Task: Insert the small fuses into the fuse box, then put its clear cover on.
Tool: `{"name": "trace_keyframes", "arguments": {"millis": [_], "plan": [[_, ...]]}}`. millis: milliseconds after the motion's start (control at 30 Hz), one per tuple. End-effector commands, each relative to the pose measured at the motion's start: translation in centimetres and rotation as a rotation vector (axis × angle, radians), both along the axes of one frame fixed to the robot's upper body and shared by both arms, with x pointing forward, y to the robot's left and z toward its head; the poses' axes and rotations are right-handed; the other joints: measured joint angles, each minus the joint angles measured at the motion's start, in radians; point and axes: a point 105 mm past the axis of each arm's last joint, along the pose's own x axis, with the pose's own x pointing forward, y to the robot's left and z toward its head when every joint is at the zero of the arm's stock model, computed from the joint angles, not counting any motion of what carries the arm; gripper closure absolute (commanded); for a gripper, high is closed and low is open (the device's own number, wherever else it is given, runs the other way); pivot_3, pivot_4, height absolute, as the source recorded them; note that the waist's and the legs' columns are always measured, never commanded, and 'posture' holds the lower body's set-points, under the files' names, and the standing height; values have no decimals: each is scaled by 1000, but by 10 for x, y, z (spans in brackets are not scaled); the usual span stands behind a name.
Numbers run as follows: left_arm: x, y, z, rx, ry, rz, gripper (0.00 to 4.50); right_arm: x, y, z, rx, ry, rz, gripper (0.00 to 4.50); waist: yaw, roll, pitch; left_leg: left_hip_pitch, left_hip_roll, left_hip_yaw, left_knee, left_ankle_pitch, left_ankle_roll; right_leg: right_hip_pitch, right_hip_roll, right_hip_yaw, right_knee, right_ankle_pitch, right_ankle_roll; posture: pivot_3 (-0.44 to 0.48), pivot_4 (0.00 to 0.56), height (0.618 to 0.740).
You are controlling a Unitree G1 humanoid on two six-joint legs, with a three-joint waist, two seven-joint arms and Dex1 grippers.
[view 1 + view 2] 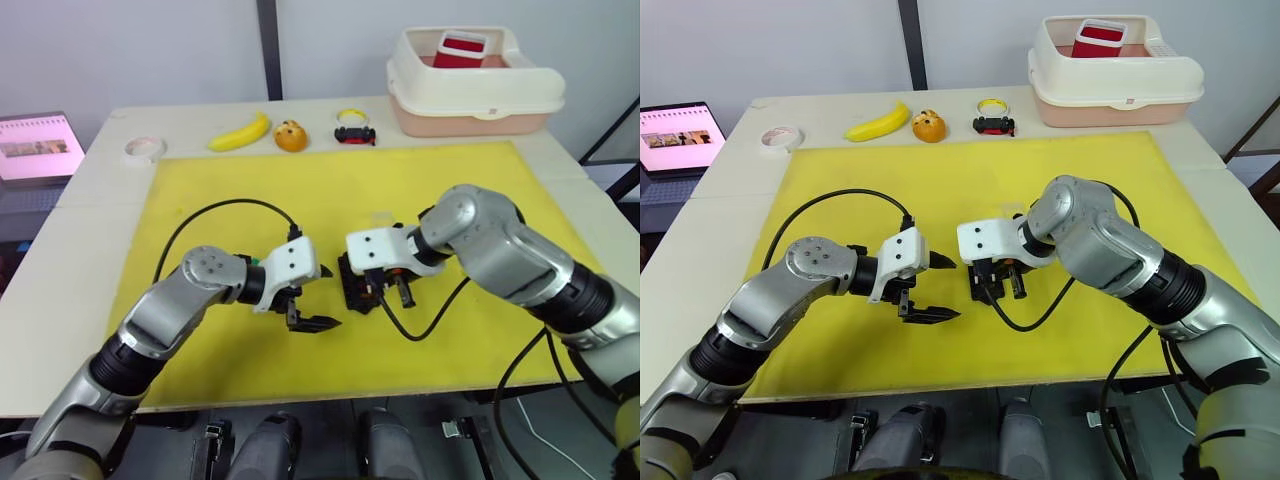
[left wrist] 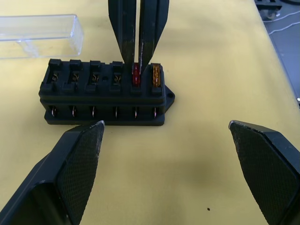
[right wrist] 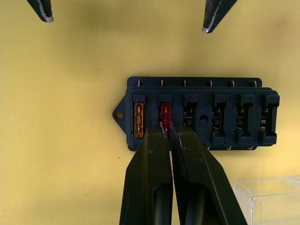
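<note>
The black fuse box [image 2: 103, 101] lies on the yellow mat [image 1: 440, 180] near the table's middle. An orange fuse [image 3: 138, 120] sits in its end slot. My right gripper [image 3: 166, 129] is shut on a red fuse [image 3: 165, 112], which stands in the slot next to the orange one. The other slots look empty. The clear cover [image 2: 40, 35] lies on the mat just beside the box, on my right arm's side. My left gripper [image 1: 318, 297] is open, a short way from the box on the opposite side, with nothing between its fingers.
Along the table's far edge lie a tape roll [image 1: 145, 148], a banana [image 1: 240, 133], a small orange toy [image 1: 290, 134] and a black-and-red toy car [image 1: 355, 133]. A cream tub [image 1: 470, 80] stands at the far right, a laptop [image 1: 35, 145] at the far left.
</note>
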Motion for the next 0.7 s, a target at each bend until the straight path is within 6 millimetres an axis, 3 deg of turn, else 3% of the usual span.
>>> {"name": "trace_keyframes", "arguments": {"millis": [33,267,300,333,433,700], "plan": [[-3,-2,8,-16,-43,-18,18,1,-2,-14,-32,31,-25,4500,0,0,0,0,0,0,0,0,0,0,0,0,0,0,0,0,150,740],[-4,-2,8,-15,-39,-24,18,-1,0,-7,-7,35,-29,4500,1,0,0,0,0,0,0,0,0,0,0,0,0,0,0,0,150,740],[-4,-3,8,-16,-39,-26,4,-1,1,-6,-2,36,-32,4174,1,0,0,0,0,0,0,0,0,0,0,0,0,0,0,0,150,740],[-4,-3,8,-16,-39,-27,4,-1,1,-5,1,37,-34,4174,1,0,0,0,0,0,0,0,0,0,0,0,0,0,0,0,150,740],[-4,-3,8,-16,-39,-29,0,0,2,-3,12,34,-50,3044,2,0,0,0,0,0,0,0,0,0,0,0,0,0,0,0,150,740],[-4,-3,7,-14,-36,-29,0,4,2,11,46,5,-69,3044,2,0,0,0,0,0,0,0,0,-1,0,0,0,0,0,0,150,740]]}}
